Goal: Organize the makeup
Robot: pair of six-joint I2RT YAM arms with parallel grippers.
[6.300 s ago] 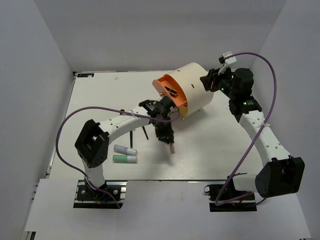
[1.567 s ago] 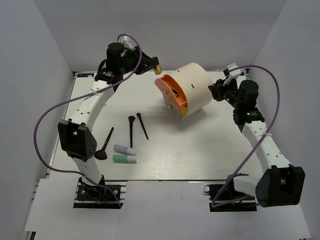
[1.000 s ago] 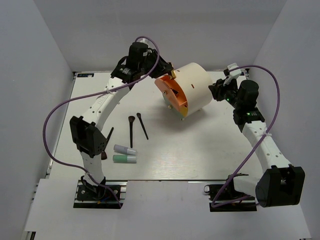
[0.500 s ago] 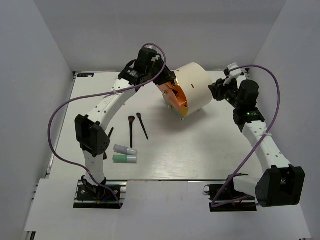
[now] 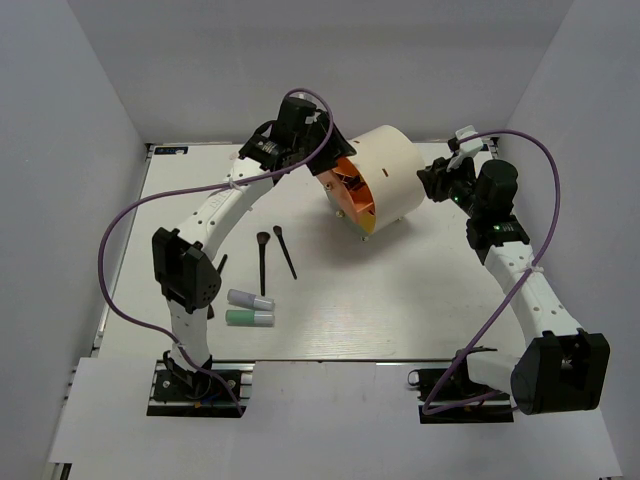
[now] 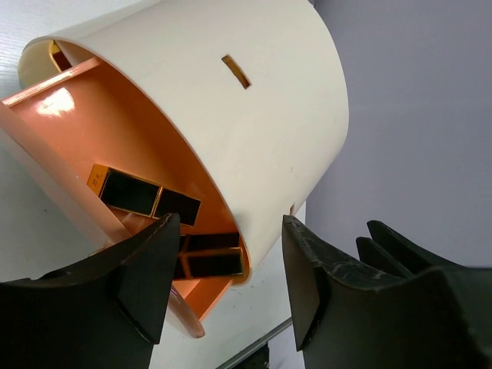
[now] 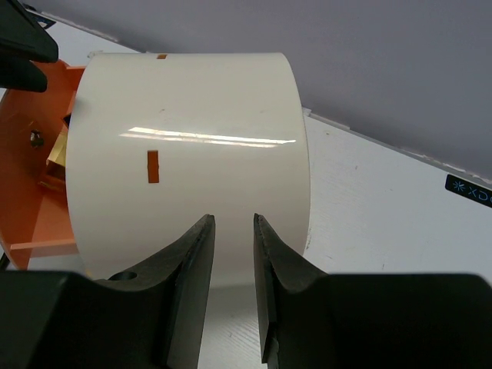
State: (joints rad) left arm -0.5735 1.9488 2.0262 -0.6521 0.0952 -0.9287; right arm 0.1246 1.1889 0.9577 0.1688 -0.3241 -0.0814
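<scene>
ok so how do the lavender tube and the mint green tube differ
The lavender tube is pale purple, the mint green tube green. The lavender tube lies slightly slanted, farther from the near edge; the mint green tube lies level, nearer it. Both lie flat, side by side.

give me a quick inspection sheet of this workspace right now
surface: white table, flat
job's things: brushes, lavender tube and mint tube lie on it; gold-black cases sit inside the cream drum
clutter: nothing seen
hands: left hand open at the drum's orange mouth; right hand beside the drum, grip unclear
cables: purple cable loops over each arm
surroundings: plain grey walls
</scene>
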